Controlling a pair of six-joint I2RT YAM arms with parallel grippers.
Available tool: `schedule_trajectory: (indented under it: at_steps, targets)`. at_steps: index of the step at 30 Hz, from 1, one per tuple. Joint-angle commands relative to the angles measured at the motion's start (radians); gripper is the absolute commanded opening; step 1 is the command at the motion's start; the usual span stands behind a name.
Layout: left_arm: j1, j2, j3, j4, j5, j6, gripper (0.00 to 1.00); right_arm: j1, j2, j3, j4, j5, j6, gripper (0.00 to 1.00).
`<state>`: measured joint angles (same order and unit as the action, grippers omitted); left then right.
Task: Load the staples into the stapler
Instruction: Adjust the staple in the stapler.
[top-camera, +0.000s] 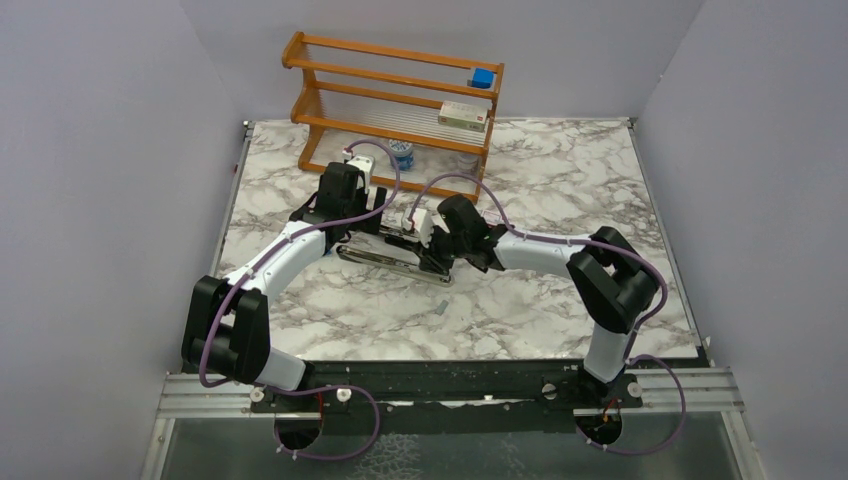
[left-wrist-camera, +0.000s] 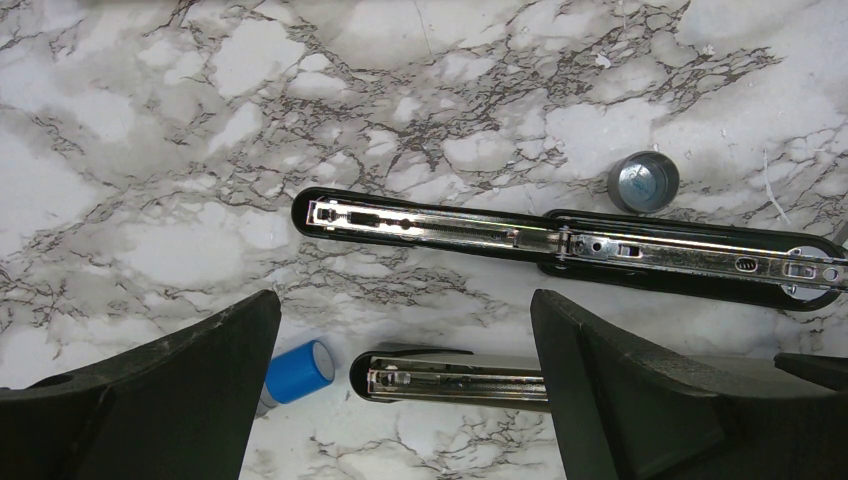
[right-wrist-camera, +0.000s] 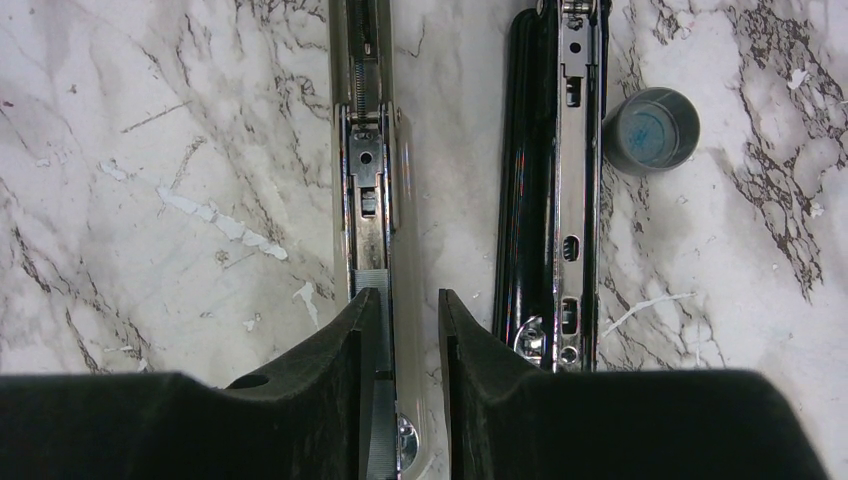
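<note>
The black stapler (top-camera: 395, 258) lies opened out at the table's centre. In the left wrist view two hinged bars (left-wrist-camera: 560, 240) lie flat end to end, and a third bar with a silver channel (left-wrist-camera: 450, 375) sits nearer. My left gripper (left-wrist-camera: 405, 300) is wide open above that bar's tip and holds nothing; it also shows in the top view (top-camera: 372, 205). My right gripper (right-wrist-camera: 408, 295) straddles the channel's edge, with the jaws a narrow gap apart. A grey ribbed strip of staples (right-wrist-camera: 372, 285) lies in the channel beside the left finger (right-wrist-camera: 340, 350). The spring pusher sits just beyond the strip.
A small grey cup (left-wrist-camera: 642, 181) stands beside the stapler, also in the right wrist view (right-wrist-camera: 650, 130). A blue-capped cylinder (left-wrist-camera: 298, 372) lies by my left finger. A wooden rack (top-camera: 395, 95) at the back holds a blue cube (top-camera: 483, 77) and a box (top-camera: 463, 116).
</note>
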<state>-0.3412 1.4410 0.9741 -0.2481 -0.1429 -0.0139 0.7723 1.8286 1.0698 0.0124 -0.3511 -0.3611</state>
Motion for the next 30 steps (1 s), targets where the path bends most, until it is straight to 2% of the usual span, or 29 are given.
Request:
schedule_trajectory:
  at_steps: [1, 6, 15, 19, 26, 30]
  targets:
    - [-0.005, -0.006, 0.019, 0.015, -0.001, 0.004, 0.99, -0.002, -0.011, 0.018, -0.142, 0.064, -0.038, 0.3]
    - [-0.006, -0.006, 0.019, 0.016, -0.004, 0.005, 0.99, -0.002, -0.022, 0.04, -0.243, 0.072, -0.062, 0.3]
    - [-0.006, -0.004, 0.018, 0.016, -0.001, 0.002, 0.99, -0.002, -0.076, 0.013, -0.274, 0.085, -0.055, 0.3]
    - [-0.005, -0.004, 0.02, 0.018, 0.003, 0.001, 0.99, -0.003, -0.114, 0.0, -0.258, 0.104, -0.047, 0.3]
    - [-0.006, -0.014, 0.021, 0.02, 0.009, -0.003, 0.99, -0.004, -0.263, -0.084, -0.133, 0.122, -0.007, 0.33]
    - [-0.006, -0.027, 0.023, 0.021, 0.012, -0.007, 0.99, -0.004, -0.363, -0.15, -0.133, 0.041, -0.021, 0.33]
